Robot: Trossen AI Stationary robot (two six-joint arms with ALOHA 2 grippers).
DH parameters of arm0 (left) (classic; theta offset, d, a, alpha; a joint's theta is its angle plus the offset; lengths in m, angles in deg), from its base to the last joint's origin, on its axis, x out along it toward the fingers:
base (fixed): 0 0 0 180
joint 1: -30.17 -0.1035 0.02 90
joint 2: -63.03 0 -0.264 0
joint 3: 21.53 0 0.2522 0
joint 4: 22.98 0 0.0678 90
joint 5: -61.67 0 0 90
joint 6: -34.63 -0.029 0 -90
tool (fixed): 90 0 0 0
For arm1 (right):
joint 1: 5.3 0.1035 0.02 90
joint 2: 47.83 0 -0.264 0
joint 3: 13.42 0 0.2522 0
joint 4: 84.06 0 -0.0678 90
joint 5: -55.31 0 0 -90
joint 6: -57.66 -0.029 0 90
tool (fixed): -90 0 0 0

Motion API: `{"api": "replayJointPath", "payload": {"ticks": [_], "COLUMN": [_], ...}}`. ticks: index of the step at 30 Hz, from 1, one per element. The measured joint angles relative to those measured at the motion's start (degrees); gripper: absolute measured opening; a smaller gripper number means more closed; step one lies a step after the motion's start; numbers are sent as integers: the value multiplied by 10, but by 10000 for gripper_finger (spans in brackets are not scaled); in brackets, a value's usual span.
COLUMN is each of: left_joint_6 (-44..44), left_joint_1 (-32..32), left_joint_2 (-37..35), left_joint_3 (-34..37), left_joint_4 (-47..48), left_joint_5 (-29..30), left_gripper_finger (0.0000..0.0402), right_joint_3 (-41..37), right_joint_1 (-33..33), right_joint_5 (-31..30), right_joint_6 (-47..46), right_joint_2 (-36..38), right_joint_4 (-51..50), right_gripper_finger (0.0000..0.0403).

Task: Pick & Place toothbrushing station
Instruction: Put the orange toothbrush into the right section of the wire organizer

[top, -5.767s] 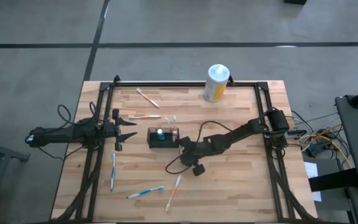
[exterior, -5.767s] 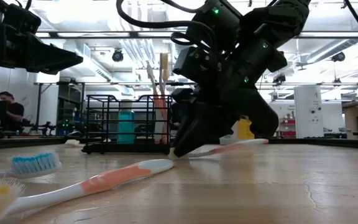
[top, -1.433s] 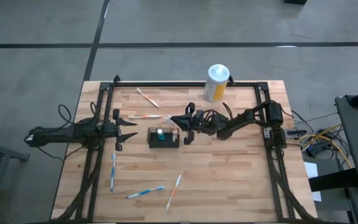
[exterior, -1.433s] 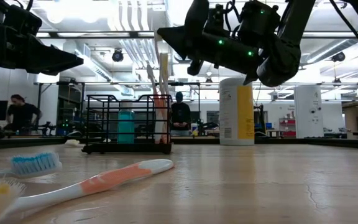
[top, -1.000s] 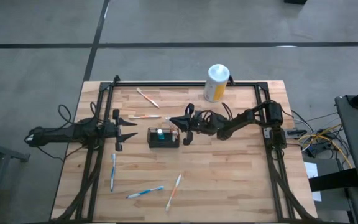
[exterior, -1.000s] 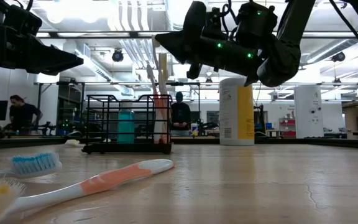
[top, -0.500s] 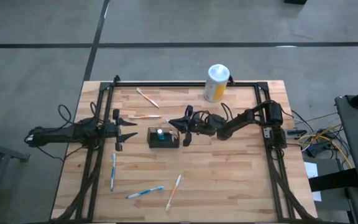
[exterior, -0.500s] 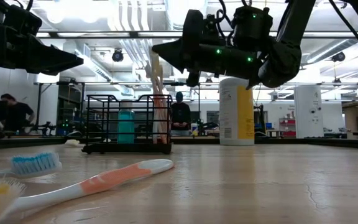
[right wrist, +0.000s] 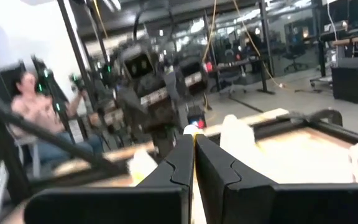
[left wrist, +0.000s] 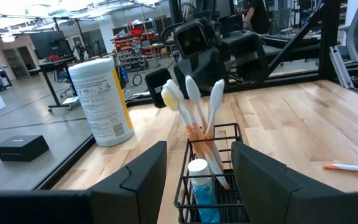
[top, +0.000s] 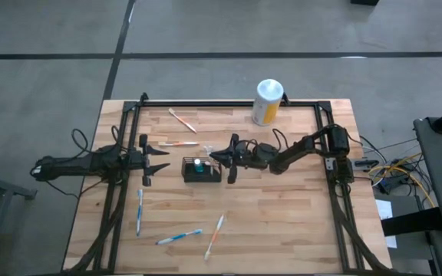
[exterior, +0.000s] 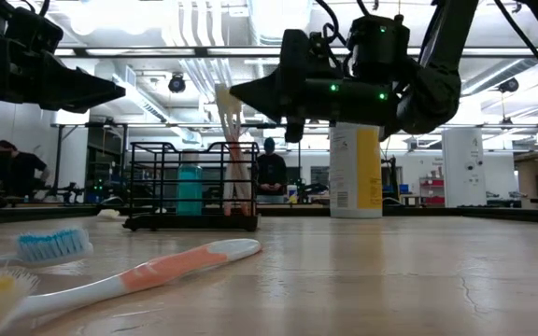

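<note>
High view, listed from left to right across the bench [top: 282, 230].

Left claw [top: 163, 158]: hovers at the left side, fingers spread apart with nothing between them, tips pointing toward the basket but well apart from it.

Blue toothbrush [top: 139, 211]: lies on the bench below the left claw, lengthwise toward the near edge. A second blue-and-white toothbrush [top: 179, 237] lies near the front edge.

Orange-and-white toothbrush [top: 179, 143]: lies flat just beyond the left claw's tips; another [top: 181, 119] lies farther back, near the rear rail.

Toothbrushing station [top: 202, 169]: small black wire-mesh basket at bench centre, between the two claws. It holds a teal tube [top: 197, 164] and, at its right end, a cluster of upright toothbrushes [exterior: 230, 149] whose heads rise above the rim.

Orange-handled toothbrush [top: 215, 234]: lies alone near the front edge, below the basket.

Right claw [top: 215, 156]: fingers pressed fully together, raised level above the basket's right end; in the low view its tip sits just beside the upright brush heads. Contact with them cannot be told.

White-topped yellow canister [top: 267, 102]: stands upright at the rear edge, right of centre.
</note>
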Motion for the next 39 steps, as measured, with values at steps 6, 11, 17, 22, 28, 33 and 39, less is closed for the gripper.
{"api": "replayJointPath", "payload": {"ticks": [6, 11, 17, 22, 28, 33, 39], "left_joint_6": [0, 0, 0, 0, 0, 0, 0], "left_joint_1": [0, 0, 0, 0, 0, 0, 0], "left_joint_2": [0, 0, 0, 0, 0, 0, 0], "left_joint_3": [0, 0, 0, 0, 0, 0, 0], "left_joint_4": [0, 0, 0, 0, 0, 0, 0], "left_joint_5": [0, 0, 0, 0, 0, 0, 0], "left_gripper_finger": [186, 186, 186, 187, 186, 186, 186], "right_joint_3": [-2, -2, -4, -6, -11, -18, -19], "right_joint_1": [1, 1, 8, 8, 12, 15, 15], "right_joint_5": [-5, -10, -38, -38, -37, -37, -37], "right_joint_6": [36, 37, 72, 64, 53, 51, 51], "right_joint_2": [0, 0, 0, 1, 1, 1, 1], "right_joint_4": [1, 1, 32, 56, 46, 29, 27], "right_gripper_finger": [8, 8, 8, 8, 8, 9, 21]}}
